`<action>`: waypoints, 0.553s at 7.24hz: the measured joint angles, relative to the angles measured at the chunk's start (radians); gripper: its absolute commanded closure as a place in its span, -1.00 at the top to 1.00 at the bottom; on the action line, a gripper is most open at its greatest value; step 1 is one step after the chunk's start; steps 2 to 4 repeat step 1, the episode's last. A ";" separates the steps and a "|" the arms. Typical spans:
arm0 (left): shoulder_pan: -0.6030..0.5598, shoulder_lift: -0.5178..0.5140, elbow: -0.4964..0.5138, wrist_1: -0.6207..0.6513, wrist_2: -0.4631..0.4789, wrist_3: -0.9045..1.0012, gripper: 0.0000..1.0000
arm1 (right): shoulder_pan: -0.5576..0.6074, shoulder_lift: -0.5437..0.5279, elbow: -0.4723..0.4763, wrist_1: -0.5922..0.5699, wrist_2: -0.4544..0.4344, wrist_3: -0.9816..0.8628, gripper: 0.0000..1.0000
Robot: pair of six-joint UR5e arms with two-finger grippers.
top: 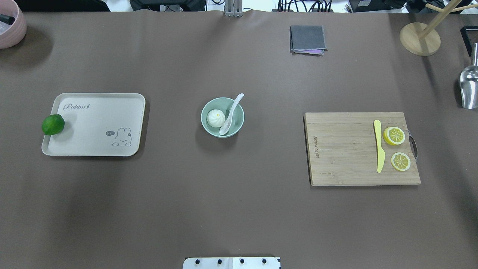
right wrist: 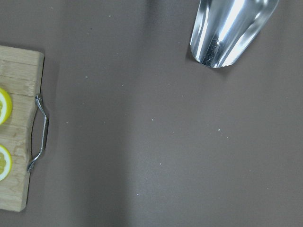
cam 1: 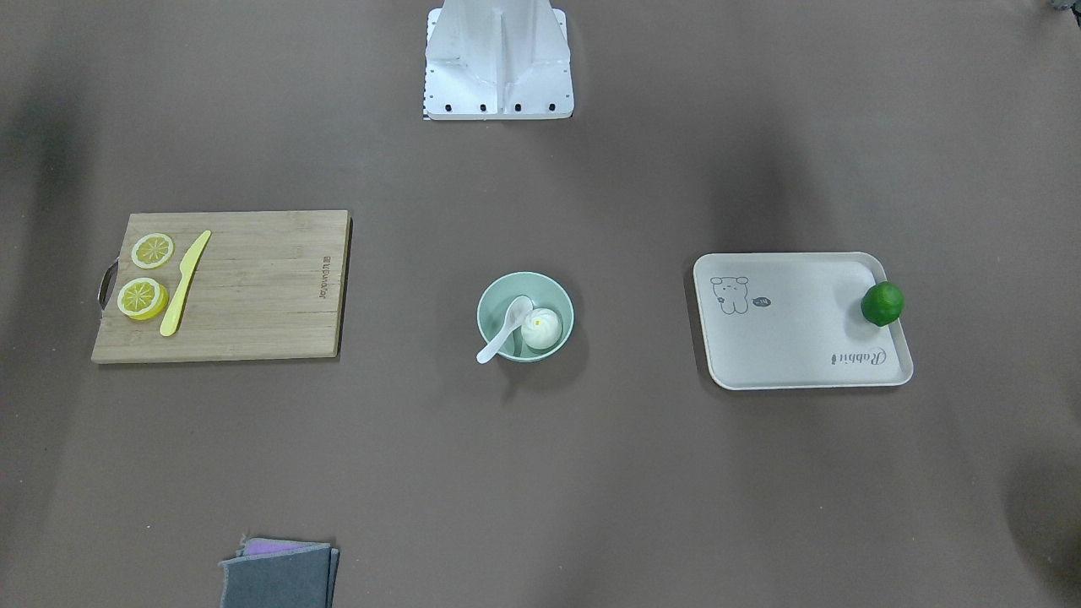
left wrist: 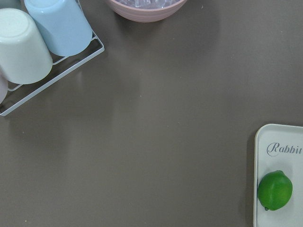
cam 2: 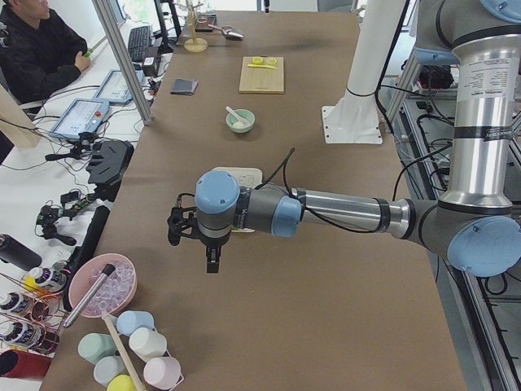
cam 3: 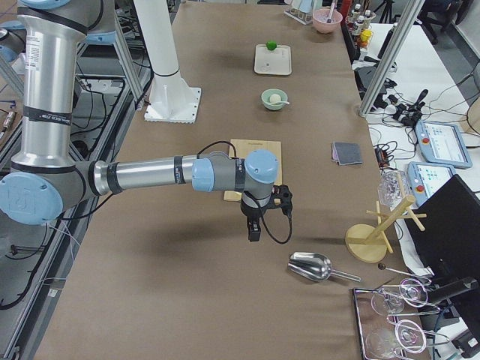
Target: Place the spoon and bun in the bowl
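The pale mint-green bowl (cam 1: 485, 309) stands at the middle of the table. The white bun (cam 1: 541, 328) sits inside it. The white spoon (cam 1: 505, 331) lies in it too, scoop down in the bowl and handle resting over the rim. The overhead view shows the same bowl (top: 205, 112), bun (top: 216, 118) and spoon (top: 231, 114). My left gripper (cam 2: 212, 262) hangs over the table's left end, far from the bowl. My right gripper (cam 3: 254, 232) hangs over the right end, past the cutting board. I cannot tell whether either is open or shut.
A cream tray (top: 97, 127) with a green lime (top: 53, 124) lies on my left. A wooden cutting board (top: 343, 149) with a yellow knife (top: 379, 145) and two lemon slices (top: 394, 135) lies on my right. A grey cloth (top: 307, 39), a metal scoop (top: 469, 87) and a pink bowl (top: 11, 26) sit at the edges.
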 measured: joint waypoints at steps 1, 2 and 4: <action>0.001 -0.002 0.001 0.000 0.000 0.000 0.97 | 0.000 0.000 0.000 0.000 0.000 0.000 1.00; 0.001 -0.002 0.001 0.000 0.000 0.000 0.97 | 0.000 0.000 0.000 0.000 0.000 0.000 1.00; 0.001 -0.002 0.001 0.000 0.000 0.000 0.97 | 0.000 0.000 0.000 0.000 0.000 0.000 1.00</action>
